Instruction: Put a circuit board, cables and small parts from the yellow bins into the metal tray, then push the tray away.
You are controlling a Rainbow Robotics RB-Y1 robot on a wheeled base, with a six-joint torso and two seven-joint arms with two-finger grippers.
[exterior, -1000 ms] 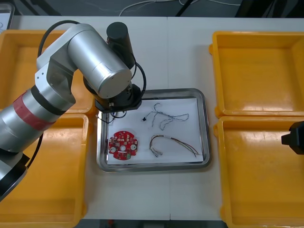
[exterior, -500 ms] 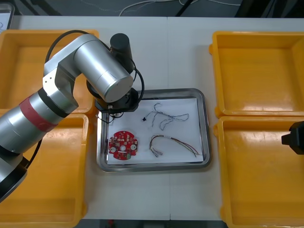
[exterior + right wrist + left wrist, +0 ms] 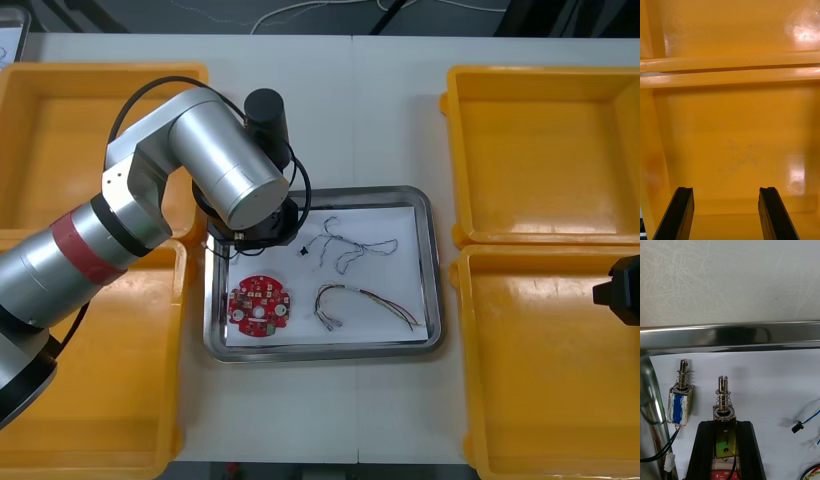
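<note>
Since a second ago my left arm has come down a little over the metal tray [image 3: 432, 262], and the gripper has stayed over the tray's far-left corner. My left gripper [image 3: 724, 429] is clamped on a small metal part [image 3: 723, 407]. The fingers pinch its body so the sprung pin sticks out ahead toward the tray's far rim. I hold it that way, I judge, so it can be laid flat on the white liner without rolling. Just beside it, nearer the tray's left wall, the other small metal part [image 3: 679, 405] already lies flat, its black lead trailing back along that wall. I am lining mine up parallel to it and apart from it. Further into the tray lie the circuit board [image 3: 259, 308], the blue and white cable [image 3: 345, 250] and the red and yellow cable [image 3: 365, 302]. My right gripper [image 3: 726, 195] waits with fingers spread over the yellow bin [image 3: 540, 390] to the tray's near right.
</note>
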